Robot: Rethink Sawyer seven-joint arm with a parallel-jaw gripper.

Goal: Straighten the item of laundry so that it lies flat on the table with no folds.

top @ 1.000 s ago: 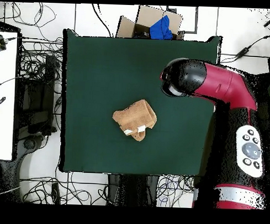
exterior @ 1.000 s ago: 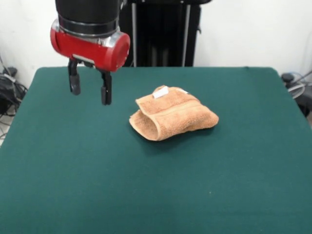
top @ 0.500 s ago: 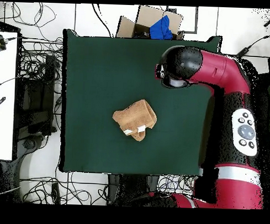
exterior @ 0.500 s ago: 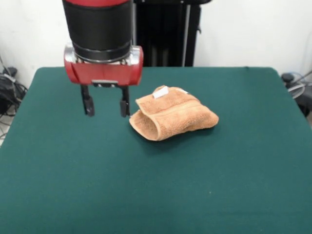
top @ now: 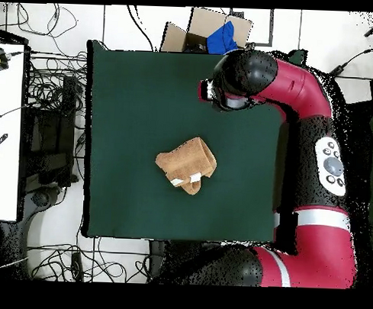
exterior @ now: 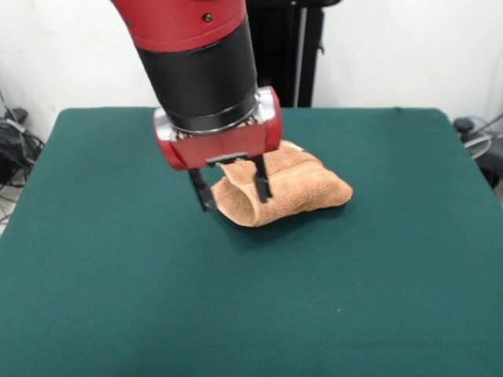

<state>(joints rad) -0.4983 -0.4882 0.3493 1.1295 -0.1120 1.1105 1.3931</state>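
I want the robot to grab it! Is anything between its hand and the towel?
Nothing: the overhead view shows only bare green table between the towel and the arm's end above the hand.

Robotics lab: a red robot arm [top: 313, 111] mounted at a green-topped surface [top: 131, 90], loose cables [top: 47, 87] across the floor, plain white walls [exterior: 393, 47].

A plain white wall [exterior: 409, 47] stands behind, with a black upright metal frame [exterior: 291, 55] against it. The pale tiled floor [top: 125, 21] carries tangled black cables [top: 47, 87], an open brown cardboard box [top: 195, 31] holding blue cloth [top: 222, 38], and a white side table [top: 5, 139].
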